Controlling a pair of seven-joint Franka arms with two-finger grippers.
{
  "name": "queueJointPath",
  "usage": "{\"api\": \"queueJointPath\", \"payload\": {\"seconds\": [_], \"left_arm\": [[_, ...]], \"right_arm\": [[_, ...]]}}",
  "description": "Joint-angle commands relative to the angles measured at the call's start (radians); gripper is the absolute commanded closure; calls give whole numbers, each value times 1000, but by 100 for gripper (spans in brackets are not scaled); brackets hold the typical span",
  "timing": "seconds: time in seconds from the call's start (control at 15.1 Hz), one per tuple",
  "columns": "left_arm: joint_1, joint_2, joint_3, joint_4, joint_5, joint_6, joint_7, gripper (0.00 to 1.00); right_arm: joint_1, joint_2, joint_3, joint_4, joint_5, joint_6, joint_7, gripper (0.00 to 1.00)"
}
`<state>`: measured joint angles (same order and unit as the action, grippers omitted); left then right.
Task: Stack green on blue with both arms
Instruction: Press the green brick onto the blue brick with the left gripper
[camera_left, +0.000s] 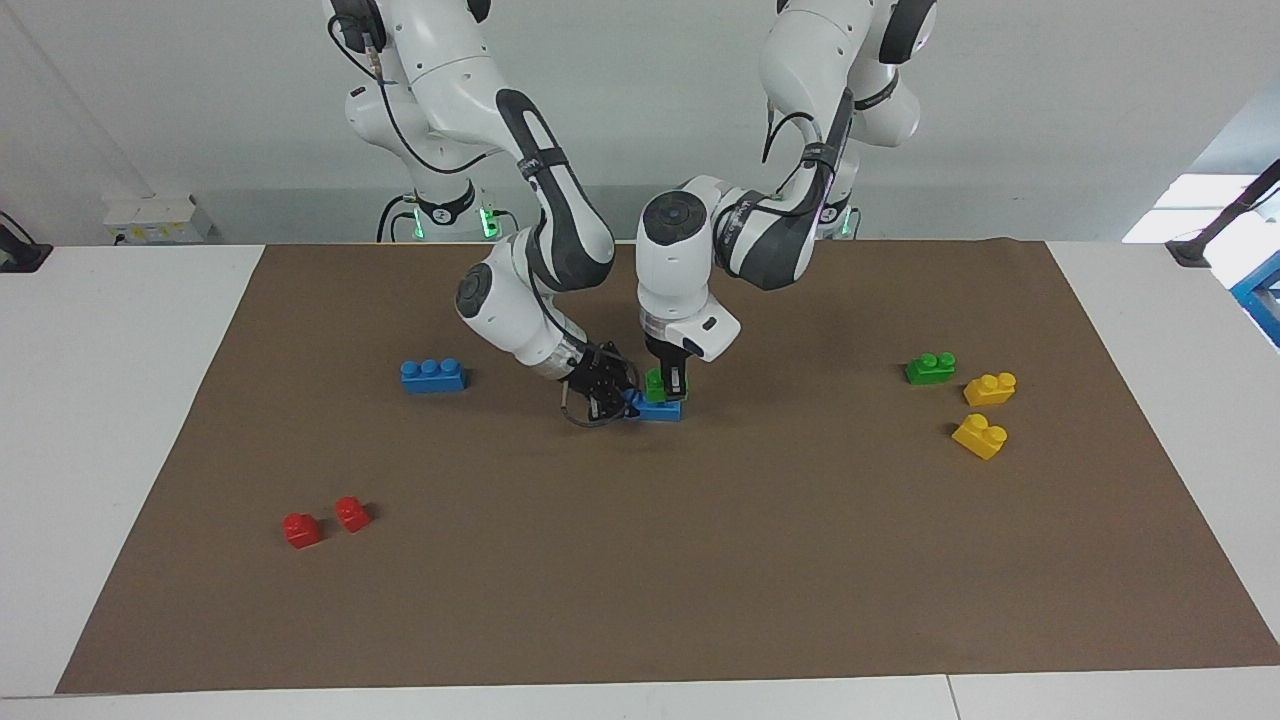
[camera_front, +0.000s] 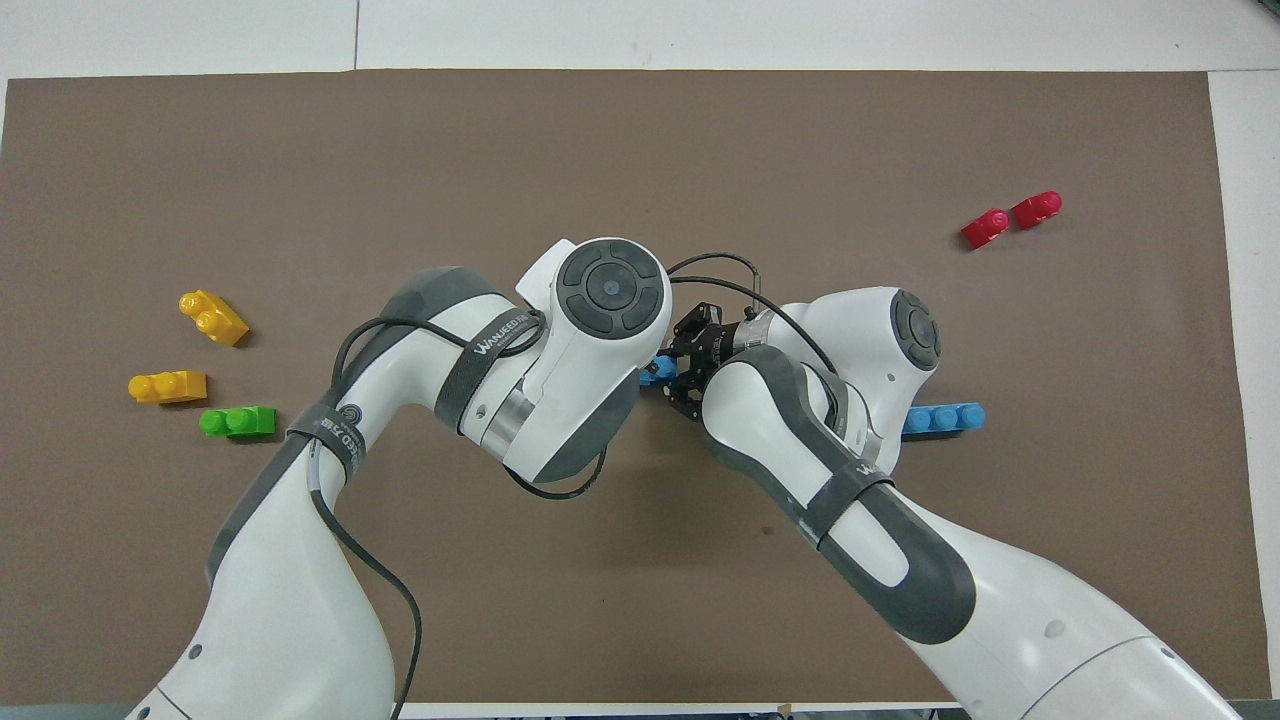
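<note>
Two-stud green brick (camera_left: 656, 385) atop blue brick (camera_left: 661, 409)

On my table lies a brown mat (camera_left: 700, 580). Toward my left arm's end I see two yellow bricks (camera_left: 990, 388) (camera_left: 980, 436), one nearer to me than the other, near each other but apart. Toward my right arm's end sit two small red bricks (camera_left: 301, 530) (camera_left: 352, 513) just beside each other. The white table (camera_left: 110, 420) shows around the mat.
</note>
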<state>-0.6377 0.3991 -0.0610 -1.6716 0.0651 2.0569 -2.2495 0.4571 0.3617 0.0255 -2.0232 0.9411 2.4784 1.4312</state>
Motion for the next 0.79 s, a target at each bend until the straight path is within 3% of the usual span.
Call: {"api": "queueJointPath", "payload": {"seconds": [0.0,0.73], "left_arm": [[-5,-6,4,-28,24,31,-22,100],[-13,9,6,-77,41,98,-39,100]], "right_arm": [[-2,-4,2,-31,34,43,-43,100],[-2,-6,2,-35,42,43,-49,100]]}}
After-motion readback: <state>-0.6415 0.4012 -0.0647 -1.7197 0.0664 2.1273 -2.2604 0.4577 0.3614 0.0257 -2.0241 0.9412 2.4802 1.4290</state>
